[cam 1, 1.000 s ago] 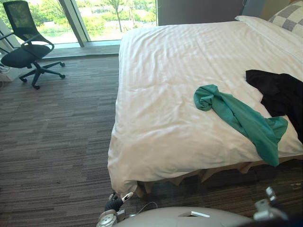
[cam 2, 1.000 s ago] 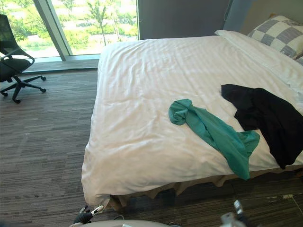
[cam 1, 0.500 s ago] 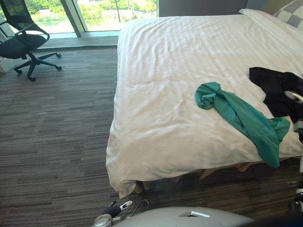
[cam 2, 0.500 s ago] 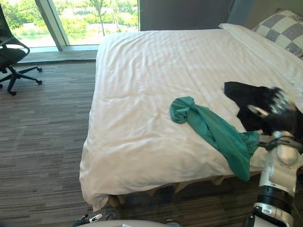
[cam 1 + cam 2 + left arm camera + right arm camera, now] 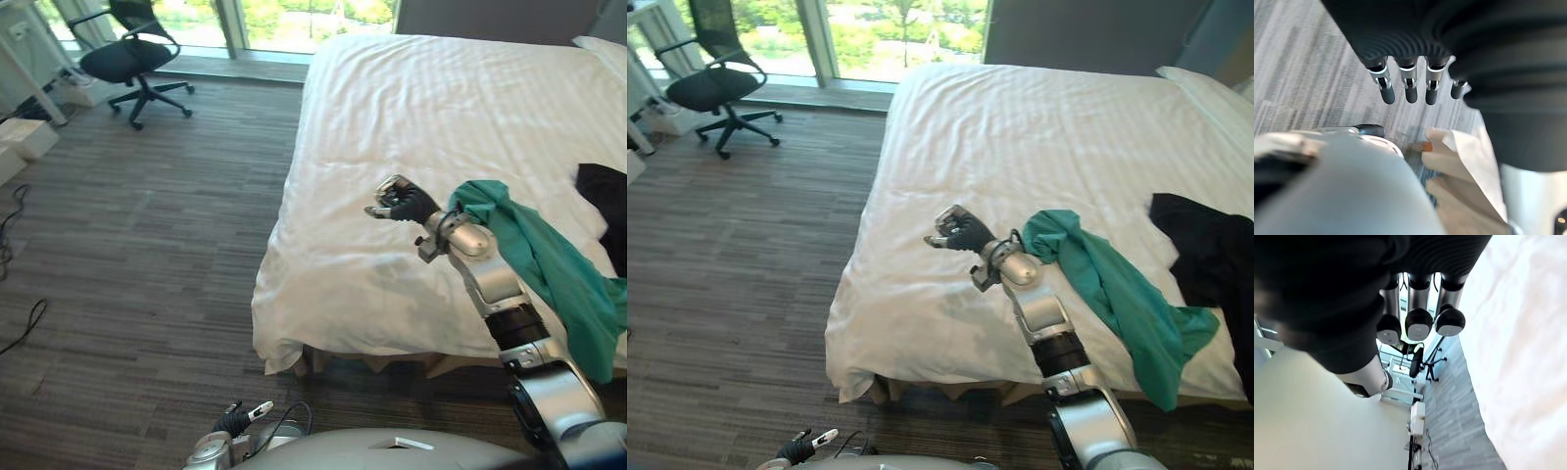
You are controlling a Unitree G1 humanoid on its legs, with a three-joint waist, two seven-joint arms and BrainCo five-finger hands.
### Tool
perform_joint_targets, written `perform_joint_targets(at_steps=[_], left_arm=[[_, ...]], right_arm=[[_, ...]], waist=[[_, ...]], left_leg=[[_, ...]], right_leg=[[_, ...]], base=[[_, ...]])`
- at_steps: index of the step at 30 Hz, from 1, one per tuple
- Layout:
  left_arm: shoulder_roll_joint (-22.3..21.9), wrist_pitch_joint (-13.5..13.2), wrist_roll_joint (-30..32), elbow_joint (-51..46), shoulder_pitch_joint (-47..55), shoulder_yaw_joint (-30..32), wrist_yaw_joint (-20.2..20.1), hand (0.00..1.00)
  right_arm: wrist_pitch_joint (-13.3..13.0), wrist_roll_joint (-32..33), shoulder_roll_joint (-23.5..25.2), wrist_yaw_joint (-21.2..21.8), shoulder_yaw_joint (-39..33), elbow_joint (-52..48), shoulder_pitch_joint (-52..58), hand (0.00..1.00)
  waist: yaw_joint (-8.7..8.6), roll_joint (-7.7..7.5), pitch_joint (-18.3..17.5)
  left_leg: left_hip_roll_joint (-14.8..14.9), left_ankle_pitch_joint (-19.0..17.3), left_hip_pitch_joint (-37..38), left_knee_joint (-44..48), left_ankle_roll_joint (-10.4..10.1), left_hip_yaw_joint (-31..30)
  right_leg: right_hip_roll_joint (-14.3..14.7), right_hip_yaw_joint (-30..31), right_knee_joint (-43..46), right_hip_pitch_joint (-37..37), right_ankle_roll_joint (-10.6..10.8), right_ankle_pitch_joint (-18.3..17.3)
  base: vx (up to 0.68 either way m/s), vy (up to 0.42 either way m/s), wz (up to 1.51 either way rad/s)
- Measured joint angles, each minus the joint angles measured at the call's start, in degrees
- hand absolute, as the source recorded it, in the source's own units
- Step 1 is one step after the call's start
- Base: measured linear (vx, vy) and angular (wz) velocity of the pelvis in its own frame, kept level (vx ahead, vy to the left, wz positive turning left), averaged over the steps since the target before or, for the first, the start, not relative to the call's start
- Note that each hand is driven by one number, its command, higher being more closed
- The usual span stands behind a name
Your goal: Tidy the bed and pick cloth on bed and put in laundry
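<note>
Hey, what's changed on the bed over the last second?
The right hand rose from the lower right and swung leftward over the white duvet, past the green cloth, curled and holding nothing. The camera also turned, shifting the whole view. The green cloth and the black garment lie where they were; the left hand hangs open over the floor.

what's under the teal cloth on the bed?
The teal crumpled cloth lies directly on the white striped duvet, and its lower end hangs over the duvet's near edge. Anything beneath its bunched folds is covered.
</note>
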Motion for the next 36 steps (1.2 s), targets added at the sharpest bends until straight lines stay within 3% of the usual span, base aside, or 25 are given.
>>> perform_joint_targets(at_steps=[4, 8, 10, 13, 15, 18, 20, 28, 32, 36], left_arm=[[0.45, -0.11, -1.02, 0.00, -1.41, 1.21, -0.03, 0.00], [2.54, -0.37, -1.71, -0.40, -8.25, 2.29, -0.09, 0.00], [4.16, -1.77, -2.82, -1.84, -11.91, 3.52, -0.14, 0.00], [5.08, -3.35, -2.89, -2.60, -13.66, 4.20, -0.21, 0.00], [5.14, -4.04, -2.84, -2.60, -14.21, 4.75, -0.28, 0.00], [4.39, -4.80, -2.80, -2.52, -16.08, 4.41, -1.39, 0.00], [2.52, -6.22, -2.88, -2.35, -18.52, 3.23, -1.53, 0.00], [-3.36, -8.43, -6.30, -2.30, -26.73, 2.71, -1.33, 0.00], [-6.96, -8.72, -7.92, -2.50, -30.27, 2.85, -0.87, 0.00], [-10.58, -8.74, -8.41, -3.08, -32.06, 3.99, 0.53, 0.00]], right_arm=[[2.05, 0.19, 3.83, -2.19, 5.83, 5.53, -5.53, 1.00], [1.39, 0.27, 7.61, -8.73, 6.78, 10.79, -17.69, 1.00], [-0.21, 1.35, 7.91, -12.39, 6.77, 15.03, -25.52, 1.00], [-1.75, 3.25, 7.04, -14.80, 6.59, 18.10, -29.62, 1.00], [-2.22, 4.93, 6.82, -15.76, 6.35, 18.78, -31.08, 1.00], [-3.50, 7.73, 4.84, -16.17, 5.74, 18.79, -33.79, 1.00], [-4.38, 8.43, 2.98, -16.34, 3.28, 18.74, -34.78, 1.00], [-2.58, 7.89, 3.35, -19.31, 0.80, 18.84, -33.67, 1.00], [-1.67, 8.78, 4.33, -20.58, -1.09, 18.94, -33.19, 1.00], [-2.04, 10.93, 8.43, -19.54, -1.44, 22.80, -31.66, 1.00]], waist=[[1.91, -1.41, 3.36], [4.96, -3.62, 11.65], [6.85, -4.48, 17.82], [8.95, -4.74, 19.89], [9.25, -4.67, 19.94], [9.72, -3.25, 20.83], [11.05, -1.36, 21.84], [12.21, 2.73, 23.55], [12.33, 4.38, 23.68], [11.13, 5.34, 23.66]], left_leg=[[0.12, 1.83, -2.64, 0.42, 0.05, -3.62], [1.97, 2.72, -11.73, 5.04, -0.35, -7.18], [2.75, 3.58, -16.10, 7.13, -0.60, -9.69], [2.73, 4.10, -21.06, 8.70, -0.44, -11.74], [2.44, 4.14, -24.09, 10.24, -0.33, -12.75], [2.14, 3.70, -28.43, 13.34, 0.29, -14.03], [2.08, 3.00, -32.32, 16.01, 0.78, -14.05], [2.13, 3.41, -42.35, 19.48, 1.44, -13.46], [2.23, 4.54, -45.75, 19.04, 1.53, -12.36], [2.39, 4.64, -46.72, 19.15, 1.48, -11.57]], right_leg=[[0.36, -2.39, -0.04, -0.29, -0.24, -0.15], [1.51, -4.02, 3.36, -6.99, -2.06, -0.60], [2.13, -5.79, 4.61, -9.54, -2.90, -0.49], [2.33, -6.77, 5.27, -12.87, -3.15, -0.31], [2.25, -7.83, 5.32, -14.47, -3.17, -0.14], [1.80, -8.15, 7.01, -17.11, -3.22, -0.20], [0.74, -7.98, 10.29, -21.16, -3.70, -0.93], [-2.86, -6.34, 21.20, -34.07, -4.42, -4.39], [-3.79, -5.44, 23.91, -39.35, -4.93, -4.97], [-4.47, -4.89, 25.18, -41.17, -5.16, -5.53]], base=[[-0.11, -0.039, 0.45], [-0.19, -0.047, 0.36], [-0.15, -0.028, 0.40], [-0.07, -0.001, 0.37], [0.00, 0.030, 0.34], [-0.01, 0.067, 0.24], [-0.07, 0.089, -0.04], [-0.08, 0.040, -0.01], [-0.03, -0.005, -0.08], [0.04, -0.014, -0.04]])
